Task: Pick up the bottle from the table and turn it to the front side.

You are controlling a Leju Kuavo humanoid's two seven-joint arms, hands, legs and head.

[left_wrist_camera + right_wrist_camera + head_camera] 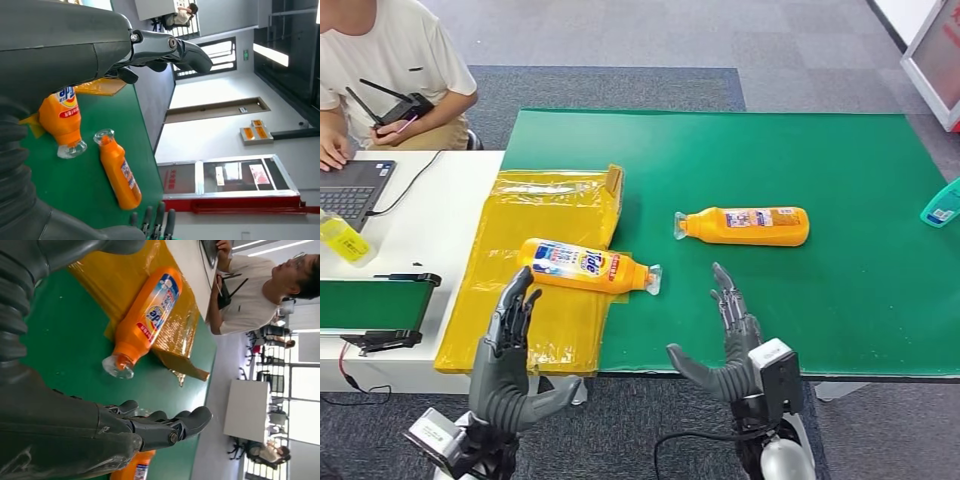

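Left hand (510,335): I see it spread wide and holding nothing, just short of the near bottle.
Right hand (733,335): spread too, nothing in it, hovering above the green mat (848,290).
Near bottle (584,266): on its side, label up, across the yellow bag (539,215).
Far bottle (746,225): lying flat on the mat, beyond my right hand.

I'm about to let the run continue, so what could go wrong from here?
The near bottle lies half on crinkled yellow plastic; the left hand could snag the sheet. Both bottles lie on their sides, so either may roll when nudged. The far bottle, back label up, sits beyond the open right hand, still to be turned to its front.
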